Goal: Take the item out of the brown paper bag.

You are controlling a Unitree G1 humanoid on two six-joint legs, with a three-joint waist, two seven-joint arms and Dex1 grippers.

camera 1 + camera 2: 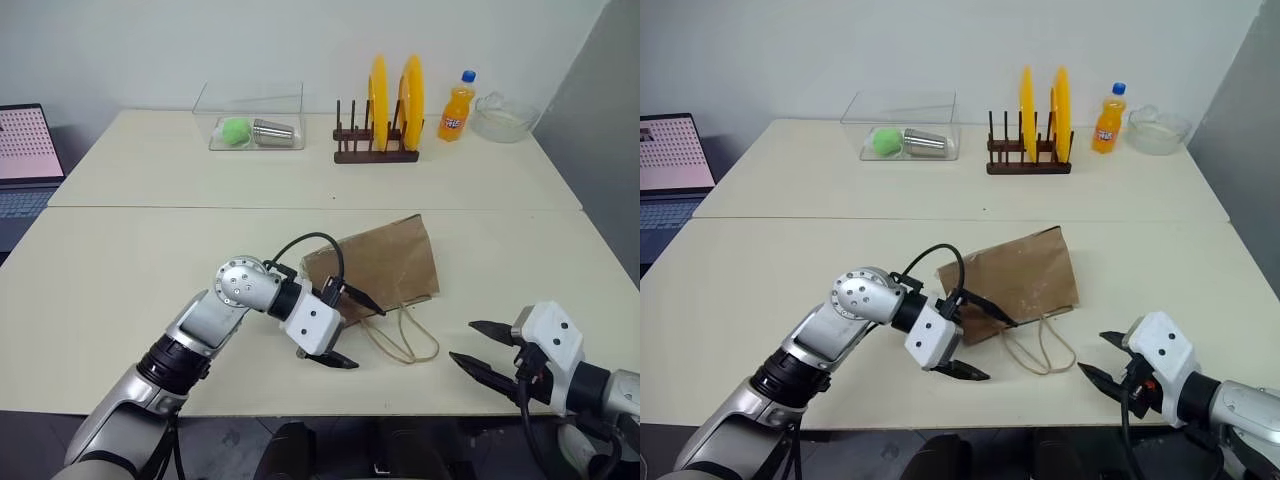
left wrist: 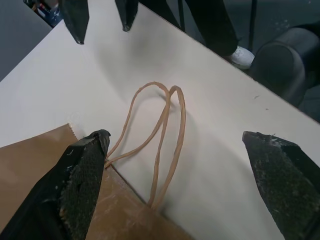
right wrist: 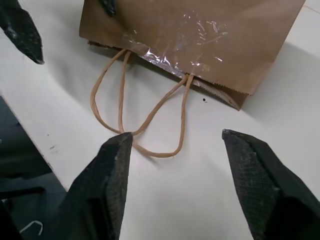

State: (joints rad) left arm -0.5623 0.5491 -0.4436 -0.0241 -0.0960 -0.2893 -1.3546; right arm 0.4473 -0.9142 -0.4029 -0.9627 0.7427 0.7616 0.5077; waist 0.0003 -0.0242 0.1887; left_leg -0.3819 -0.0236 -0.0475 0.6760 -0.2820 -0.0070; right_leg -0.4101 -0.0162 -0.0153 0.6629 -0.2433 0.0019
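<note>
Bag (image 1: 385, 265) lies flat on its side on the surface (image 1: 150, 270), mouth toward the near edge, its two cord handles (image 1: 405, 340) looped out on the bare top in front of it. Clear tape glints along the mouth edge in the right wrist view.

Left hand (image 1: 345, 330) sits at the bag's near-left corner — fingers spread wide, one finger (image 2: 82, 175) over the brown paper by the mouth, the other off to the side over bare surface; nothing gripped. Cannot tell whether the finger touches the paper.

Right hand (image 1: 478, 348) is apart from the bag, near the front edge to its right, fingers parted and empty, pointing toward the handles.

The item — not visible; cannot tell from these views whether it is inside the bag.

At the far side: orange soda bottle (image 1: 457, 106), plate rack (image 1: 378, 145) with yellow plates.
</note>
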